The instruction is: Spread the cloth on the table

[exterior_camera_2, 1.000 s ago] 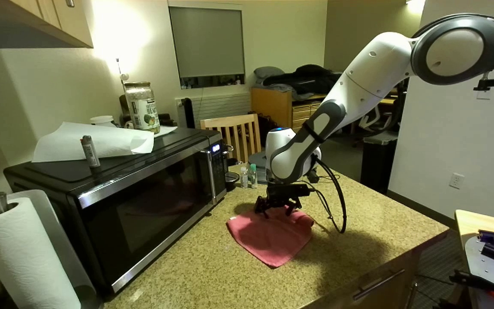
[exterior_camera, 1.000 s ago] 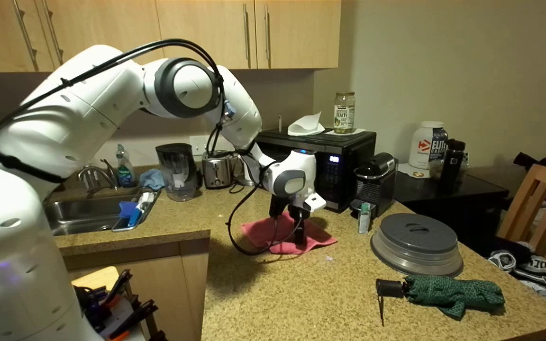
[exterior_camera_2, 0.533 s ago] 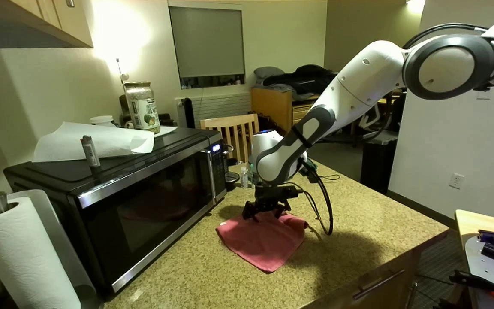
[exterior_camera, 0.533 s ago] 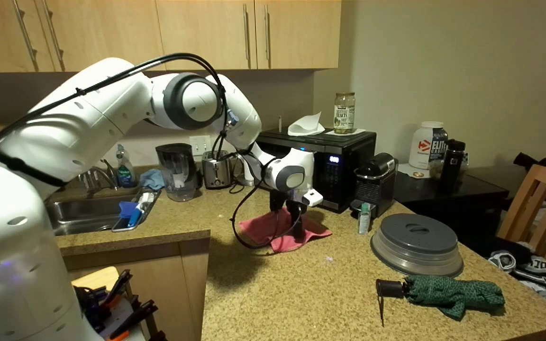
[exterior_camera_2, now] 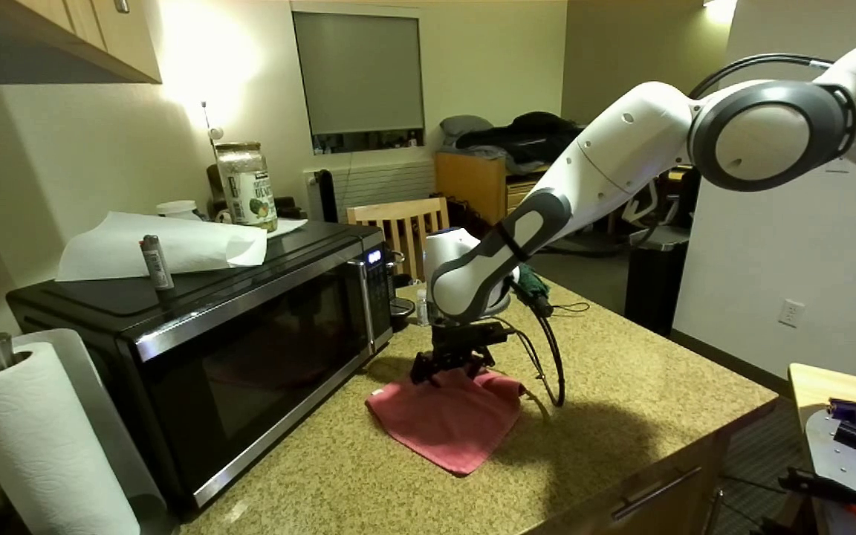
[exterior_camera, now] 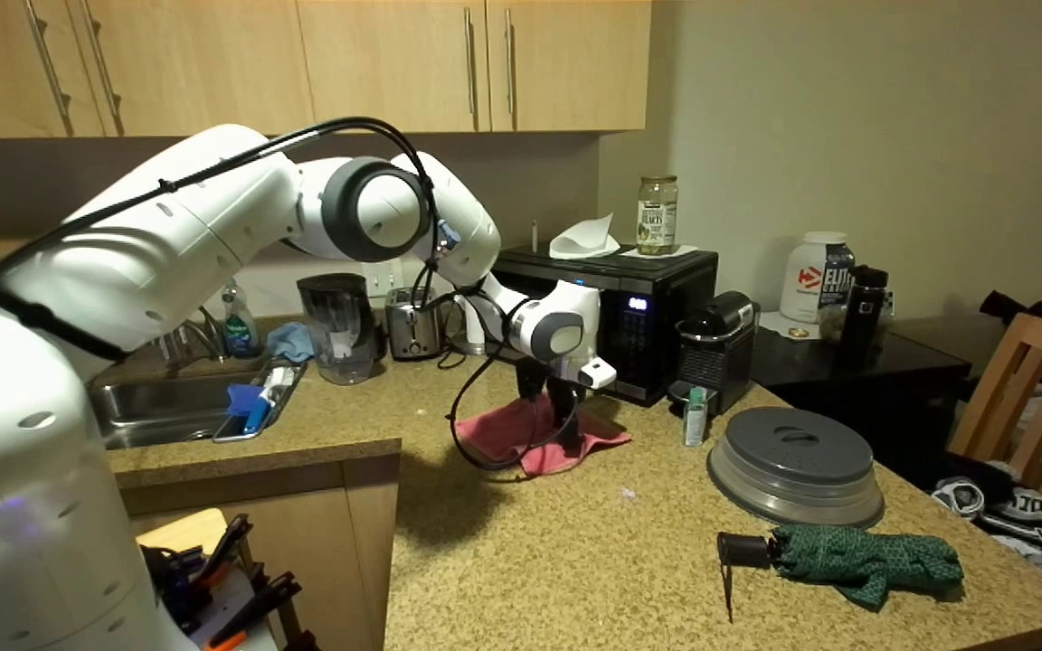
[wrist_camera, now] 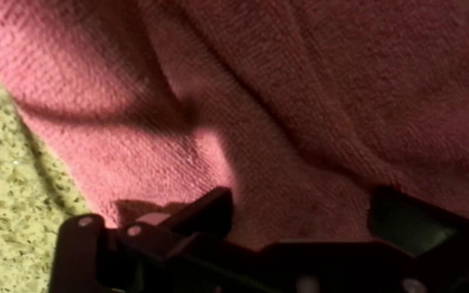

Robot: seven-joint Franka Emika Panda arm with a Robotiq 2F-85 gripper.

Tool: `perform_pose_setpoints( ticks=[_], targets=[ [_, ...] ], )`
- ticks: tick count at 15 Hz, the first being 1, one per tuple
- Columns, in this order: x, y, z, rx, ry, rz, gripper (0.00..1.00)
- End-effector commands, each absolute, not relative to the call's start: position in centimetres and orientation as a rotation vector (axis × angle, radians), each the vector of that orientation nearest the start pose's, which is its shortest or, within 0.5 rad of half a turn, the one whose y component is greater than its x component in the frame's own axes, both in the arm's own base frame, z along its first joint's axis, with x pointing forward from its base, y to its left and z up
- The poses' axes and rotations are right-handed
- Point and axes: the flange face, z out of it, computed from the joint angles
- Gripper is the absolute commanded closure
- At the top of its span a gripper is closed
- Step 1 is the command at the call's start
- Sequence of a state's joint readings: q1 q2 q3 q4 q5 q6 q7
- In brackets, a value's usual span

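The pink-red cloth (exterior_camera_2: 450, 427) lies on the speckled tan table (exterior_camera_2: 309, 483), one corner pointing away from the gripper. Its far part under the gripper is rumpled, and creases run across the cloth (wrist_camera: 96, 154) in the wrist view. My gripper (exterior_camera_2: 455, 374) points down onto that far part, its fingertips at or on the fabric. In the wrist view the gripper (wrist_camera: 301, 199) has its jaws wide apart, with cloth lying rumpled beneath the gap and nothing pinched. An exterior view shows the cloth (exterior_camera: 496, 429) partly hidden behind the gripper and a hanging cable.
The black microwave (exterior_camera_2: 264, 357) stands close beside the cloth. A green-capped bottle (exterior_camera: 695, 418), a coffee machine (exterior_camera: 718, 353), a grey domed lid (exterior_camera: 797, 466) and a folded green umbrella (exterior_camera: 869, 562) share the table. A paper towel roll (exterior_camera_2: 41, 446) is near the microwave.
The gripper has shifted toward the microwave side. The cloth has slid along with it, bunching a little more beneath the fingers. The jaws have stayed wide.
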State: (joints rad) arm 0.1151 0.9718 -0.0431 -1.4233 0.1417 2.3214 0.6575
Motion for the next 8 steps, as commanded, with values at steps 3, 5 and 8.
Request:
perform_pose_setpoints(
  ticks=[3, 5, 8],
  targets=[
    [71.1, 9.7, 8.6, -3.045, 0.847, 0.198, 0.0],
    [71.3, 10.8, 8.6, -3.07, 0.804, 0.198, 0.0],
    [71.4, 11.7, 8.6, -3.092, 0.771, 0.2, 0.0]
  ],
)
